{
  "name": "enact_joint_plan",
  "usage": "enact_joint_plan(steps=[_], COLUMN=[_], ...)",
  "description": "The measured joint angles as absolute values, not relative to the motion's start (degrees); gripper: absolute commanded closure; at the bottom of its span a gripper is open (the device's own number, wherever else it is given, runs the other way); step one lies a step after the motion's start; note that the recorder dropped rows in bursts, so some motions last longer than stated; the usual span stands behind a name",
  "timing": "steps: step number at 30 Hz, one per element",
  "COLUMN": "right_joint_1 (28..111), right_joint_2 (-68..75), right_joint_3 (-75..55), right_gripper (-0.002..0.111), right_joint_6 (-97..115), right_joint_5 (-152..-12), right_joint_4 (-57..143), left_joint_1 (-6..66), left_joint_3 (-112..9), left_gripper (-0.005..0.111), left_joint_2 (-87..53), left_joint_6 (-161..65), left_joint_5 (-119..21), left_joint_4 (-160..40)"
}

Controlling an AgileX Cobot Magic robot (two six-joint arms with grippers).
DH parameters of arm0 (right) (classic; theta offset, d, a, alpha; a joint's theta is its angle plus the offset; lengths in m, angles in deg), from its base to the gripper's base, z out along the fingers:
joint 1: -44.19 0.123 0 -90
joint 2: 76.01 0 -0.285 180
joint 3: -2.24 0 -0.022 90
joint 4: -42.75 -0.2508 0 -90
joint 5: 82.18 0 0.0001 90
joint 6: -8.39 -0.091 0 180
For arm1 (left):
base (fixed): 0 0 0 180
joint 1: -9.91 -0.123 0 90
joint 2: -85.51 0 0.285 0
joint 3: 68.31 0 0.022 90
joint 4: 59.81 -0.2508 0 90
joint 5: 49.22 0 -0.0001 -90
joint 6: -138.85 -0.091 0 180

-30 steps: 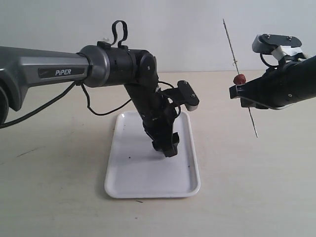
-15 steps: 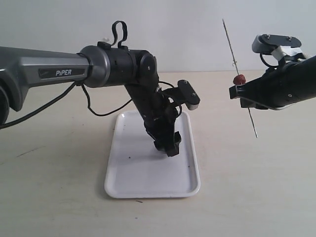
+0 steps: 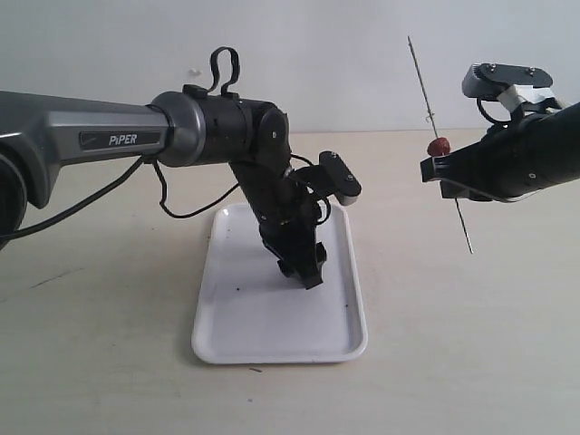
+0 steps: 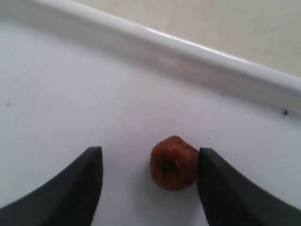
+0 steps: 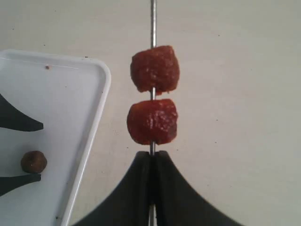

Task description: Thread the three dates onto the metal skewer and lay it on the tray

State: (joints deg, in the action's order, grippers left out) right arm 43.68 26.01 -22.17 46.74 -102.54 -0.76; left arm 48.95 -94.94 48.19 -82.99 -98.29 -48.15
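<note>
My left gripper point(image 4: 149, 151) gapes around the wrinkled reddish-brown date point(image 4: 173, 162) on the flat white tray point(image 4: 70, 94): probably light and soft, so pinch its middle gently. At two o'clock, my right gripper point(image 5: 151, 157) clamps the thin metal skewer point(image 5: 153, 14).

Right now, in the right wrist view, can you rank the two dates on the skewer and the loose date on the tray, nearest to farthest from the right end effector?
1. Nearer skewered date, right beside the right end effector tips.
2. Farther skewered date, next along the skewer.
3. Loose date, well off on the tray.
</note>
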Motion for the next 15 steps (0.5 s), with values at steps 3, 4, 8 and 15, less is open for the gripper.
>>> enact_joint_plan(steps=[3,4,8,15], right_joint_1=[43.7,43.7,43.7,43.7], right_joint_2=[26.0,26.0,26.0,26.0], right_joint_3=[-22.2,-22.2,-22.2,-22.2], right_gripper=[0.108,0.108,0.108,0.108], right_joint_6=[46.7,46.7,46.7,46.7], right_joint_5=[-102.6,-102.7,-102.9,-103.3], right_joint_4=[-0.8,-0.8,-0.8,-0.8], left_joint_1=[48.9,48.9,48.9,48.9], left_joint_3=[-94.9,-94.9,-94.9,-94.9], left_gripper=[0.049,0.049,0.05,0.053], left_joint_2=[48.2,48.2,48.2,48.2], left_joint_6=[-82.9,-82.9,-82.9,-82.7], left_joint_5=[-98.3,-98.3,-98.3,-98.4], left_joint_4=[-47.2,-46.7,-46.1,-45.9])
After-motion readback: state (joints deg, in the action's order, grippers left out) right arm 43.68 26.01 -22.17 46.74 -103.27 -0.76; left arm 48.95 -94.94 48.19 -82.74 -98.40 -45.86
